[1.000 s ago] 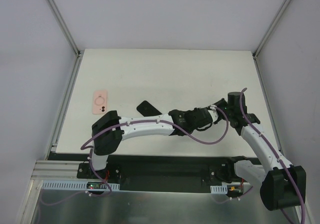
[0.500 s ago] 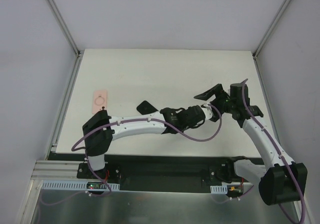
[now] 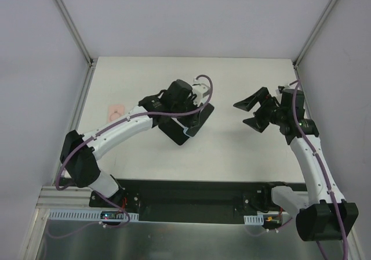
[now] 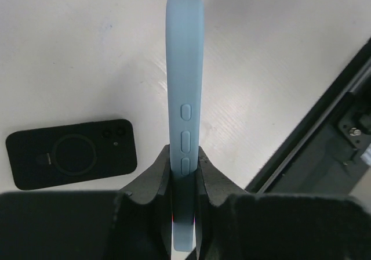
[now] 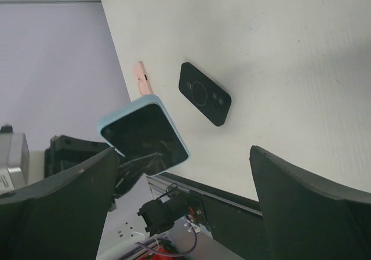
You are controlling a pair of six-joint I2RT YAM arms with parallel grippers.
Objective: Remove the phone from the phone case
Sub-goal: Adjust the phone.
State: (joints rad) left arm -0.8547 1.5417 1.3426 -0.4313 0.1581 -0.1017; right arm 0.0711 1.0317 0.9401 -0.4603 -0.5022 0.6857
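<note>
The phone [image 5: 145,137] shows its dark screen inside a light blue phone case [image 4: 184,80], which hangs in the air above the table. My left gripper [image 4: 184,155] is shut on the lower end of the case, one finger on the back and one on the screen side. From above, the left gripper [image 3: 194,114] is over the table's middle with the cased phone [image 3: 198,119] in it. My right gripper [image 3: 250,112] stands open and holds nothing, well to the right of the phone and apart from it. In its own wrist view, the right gripper [image 5: 184,151] faces the screen.
A black case with a ring on its back [image 4: 69,154] lies flat on the white table [image 3: 243,80], below the held phone. A pink case [image 3: 117,110] lies near the left edge. The black rail [image 3: 191,191] runs along the near edge.
The right gripper opened, let go and drew back to the right. The left gripper shut on the blue-cased phone and swung it up and left to the table's middle.
</note>
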